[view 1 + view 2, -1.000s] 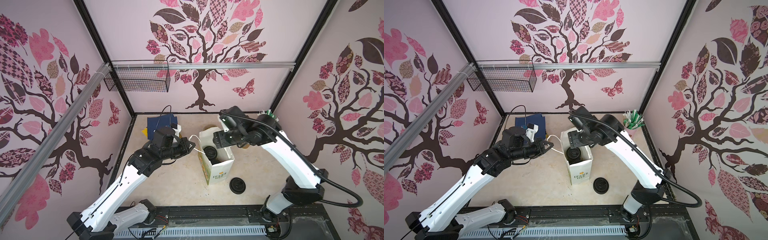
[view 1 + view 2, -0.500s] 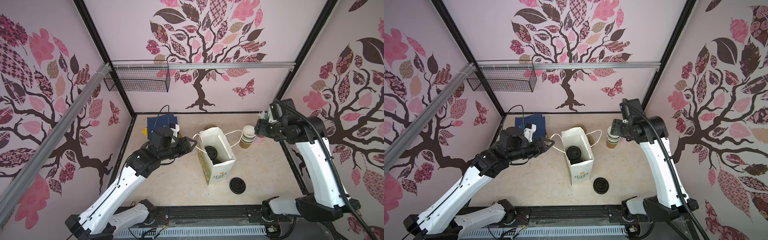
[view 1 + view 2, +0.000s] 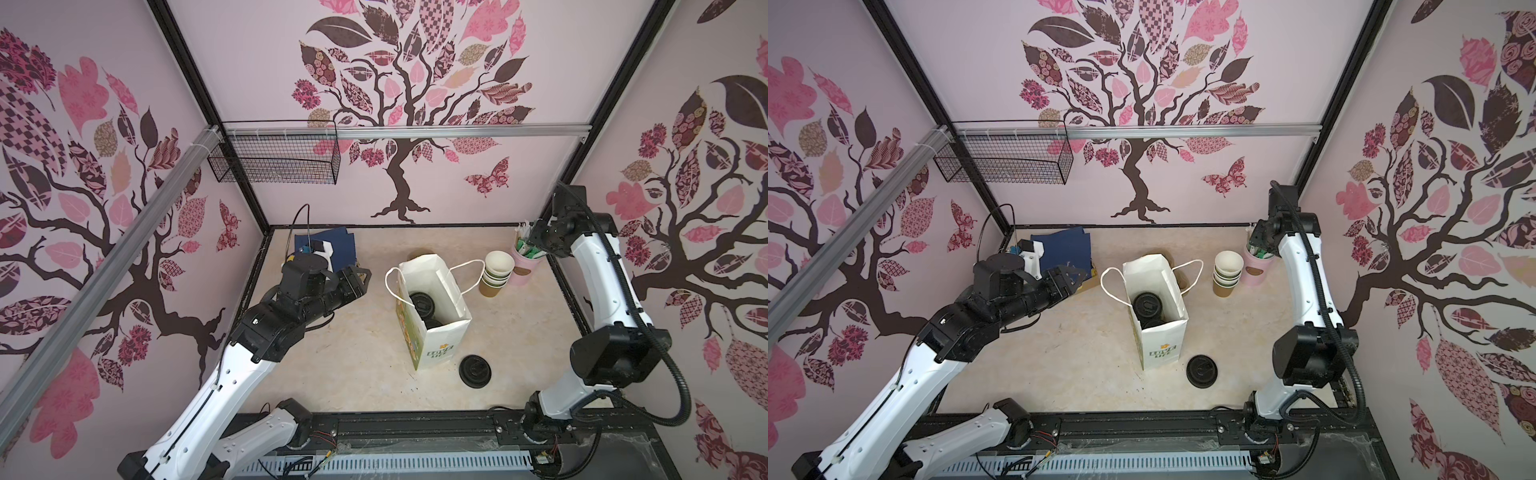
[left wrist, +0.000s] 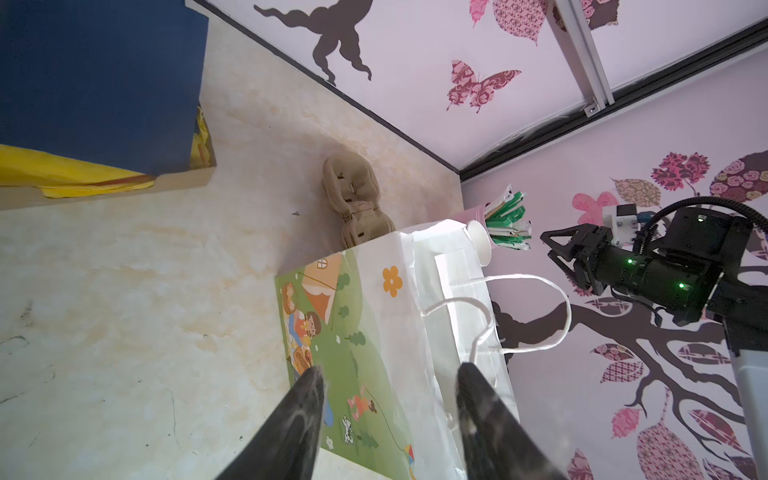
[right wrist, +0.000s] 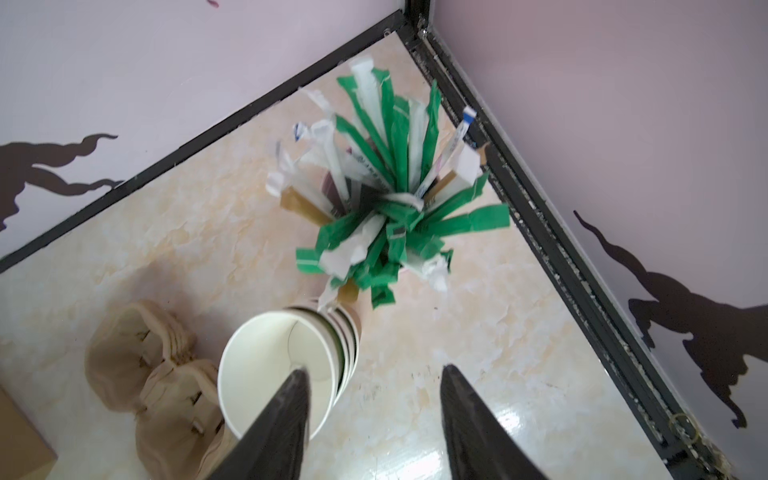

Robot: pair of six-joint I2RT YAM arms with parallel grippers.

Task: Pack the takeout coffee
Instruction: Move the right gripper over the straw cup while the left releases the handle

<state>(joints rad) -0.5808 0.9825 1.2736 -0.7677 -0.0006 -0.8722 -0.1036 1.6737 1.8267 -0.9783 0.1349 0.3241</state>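
Observation:
A white paper bag [image 3: 436,332] [image 3: 1160,336] stands open in the middle of the table. The takeout coffee sits inside it: two black sip lids [image 3: 422,304] [image 3: 1147,306] show down in the bag, with the cups themselves hidden. My left gripper [image 3: 363,282] [image 4: 390,372] is open just left of the bag, level with its near rope handle [image 4: 478,332], holding nothing. My right gripper [image 3: 535,240] [image 5: 374,372] is open and empty at the back right, above the pink cup of sachets [image 5: 386,216].
A stack of lidless cups [image 3: 494,272] [image 5: 274,365] stands beside the pink cup [image 3: 524,270]. A loose black lid [image 3: 475,371] lies in front of the bag. Brown cardboard carriers [image 4: 353,195] lie behind the bag. A blue box [image 3: 336,249] sits at the back left.
My right arm has swung away from the bag's mouth to the back right corner, and its jaws have narrowed a little. My left gripper has opened beside the bag's handle.

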